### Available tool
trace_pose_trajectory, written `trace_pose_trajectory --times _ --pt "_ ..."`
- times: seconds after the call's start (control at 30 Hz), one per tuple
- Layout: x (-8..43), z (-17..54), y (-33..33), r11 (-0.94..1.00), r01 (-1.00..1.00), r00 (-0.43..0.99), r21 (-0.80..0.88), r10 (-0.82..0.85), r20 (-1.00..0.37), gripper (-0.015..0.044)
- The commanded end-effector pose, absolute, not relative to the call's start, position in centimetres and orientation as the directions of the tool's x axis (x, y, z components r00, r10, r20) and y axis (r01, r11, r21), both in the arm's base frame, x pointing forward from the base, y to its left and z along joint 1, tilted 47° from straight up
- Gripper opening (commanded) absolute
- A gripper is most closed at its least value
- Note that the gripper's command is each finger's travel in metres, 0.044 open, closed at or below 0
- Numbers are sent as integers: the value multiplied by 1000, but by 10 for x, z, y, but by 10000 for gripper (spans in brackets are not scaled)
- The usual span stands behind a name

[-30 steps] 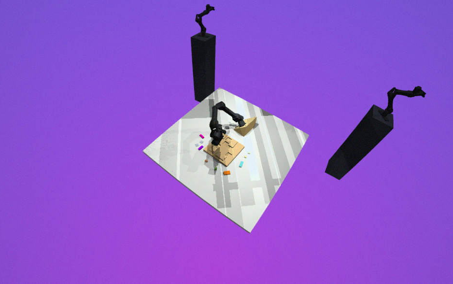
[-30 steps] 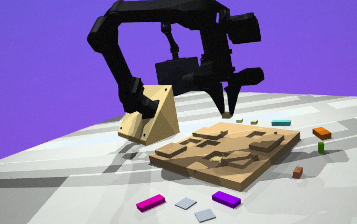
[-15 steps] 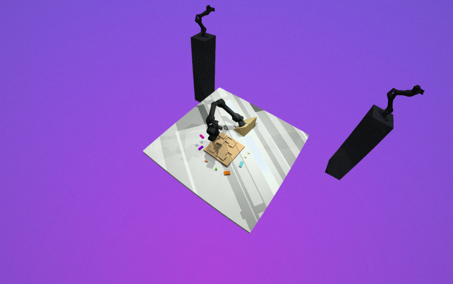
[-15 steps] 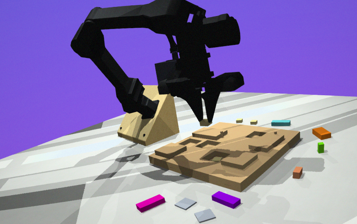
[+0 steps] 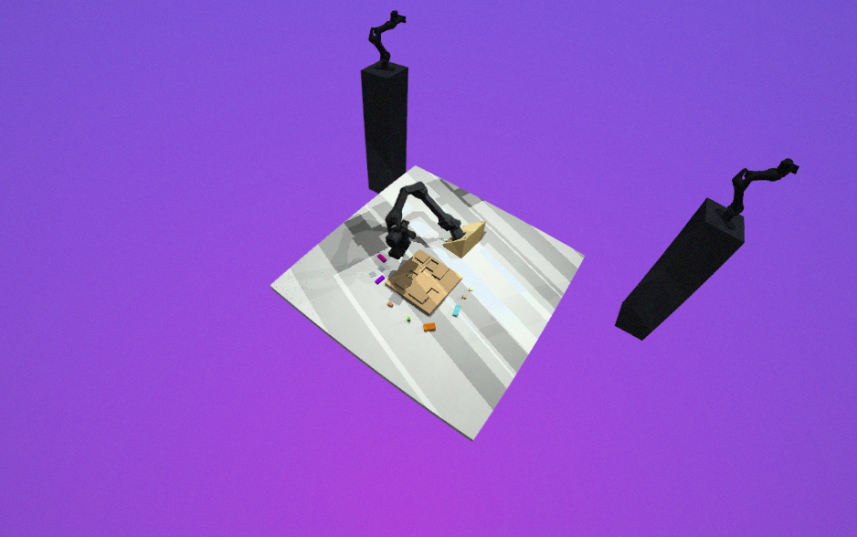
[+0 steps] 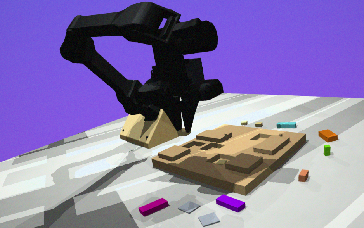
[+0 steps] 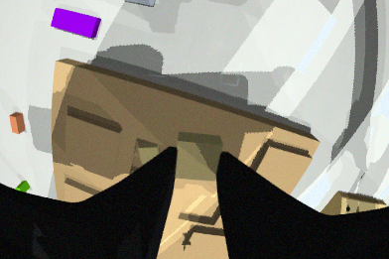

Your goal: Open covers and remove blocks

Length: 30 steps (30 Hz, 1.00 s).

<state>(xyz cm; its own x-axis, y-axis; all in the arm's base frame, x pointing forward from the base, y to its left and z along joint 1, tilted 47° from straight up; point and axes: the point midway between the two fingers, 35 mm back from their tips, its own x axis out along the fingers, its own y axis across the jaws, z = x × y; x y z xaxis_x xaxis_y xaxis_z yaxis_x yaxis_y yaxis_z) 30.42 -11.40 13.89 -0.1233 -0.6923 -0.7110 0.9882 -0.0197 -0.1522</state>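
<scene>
My gripper [image 6: 184,130] [image 7: 196,158] is shut on a khaki block [image 6: 183,132] [image 7: 198,161]. In the exterior view it shows past the board's far left edge, close to the arm's base; its height is hard to tell. The tan puzzle board [image 5: 428,310] [image 6: 200,177] has a front cover [image 6: 244,163], a right cover [image 6: 271,144], a back cover [image 6: 213,135] and a left cover [image 6: 173,152], all beside open wells. A pale yellow block [image 6: 221,161] [image 7: 148,154] sits in the well by the front cover. The other wells show no block.
Two small pale yellow blocks [image 6: 243,123] [image 6: 258,124], a cyan block [image 6: 286,125] and an orange block [image 6: 327,135] lie behind and right. Green [image 6: 326,150] and salmon [image 6: 303,175] blocks stand right. Purple [image 6: 230,202] and magenta [image 6: 153,206] blocks and two grey tiles [image 6: 188,206] [image 6: 208,219] lie in front.
</scene>
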Motion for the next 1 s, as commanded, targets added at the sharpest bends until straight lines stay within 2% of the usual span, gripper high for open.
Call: trace_pose_trajectory --times 0.0,0.7,0.97 --pt "295 149 -121 -17 988 -122 -154 -697 -707 80" --pt "239 190 -156 -29 986 -134 -162 -715 -686 80" --pt "238 186 -162 -30 986 -135 -162 -714 -687 80"
